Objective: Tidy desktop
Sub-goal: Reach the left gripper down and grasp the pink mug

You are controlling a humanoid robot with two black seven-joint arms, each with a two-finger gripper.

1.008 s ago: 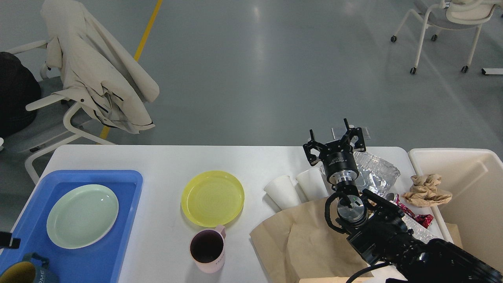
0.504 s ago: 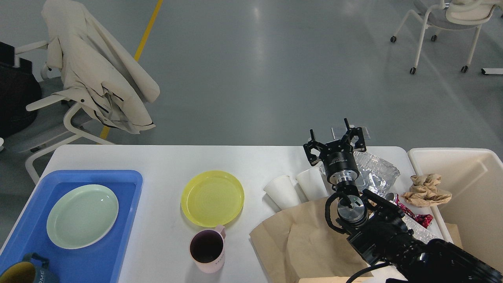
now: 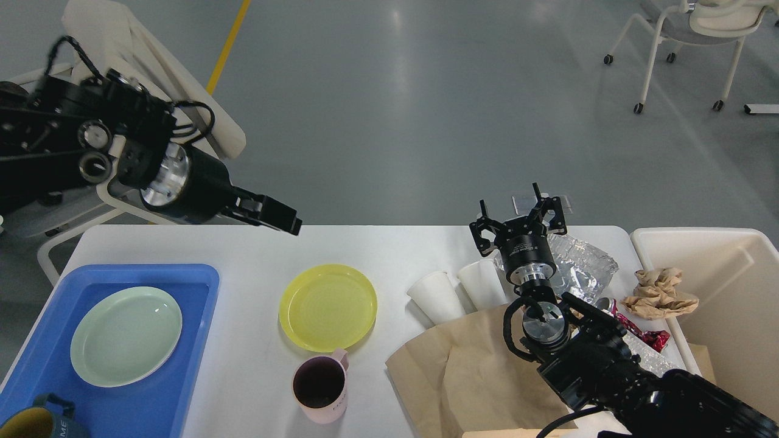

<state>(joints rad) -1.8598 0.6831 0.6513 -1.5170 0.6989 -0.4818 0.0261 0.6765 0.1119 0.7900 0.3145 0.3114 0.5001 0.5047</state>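
Head view: left gripper, closure unclear, hangs upper left of the yellow plate on the desktop; the spread-open right gripper is farther.

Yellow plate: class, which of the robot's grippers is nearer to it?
Left. The left gripper hangs just beyond the yellow plate; the right gripper is farther off to its right, above the paper cups.
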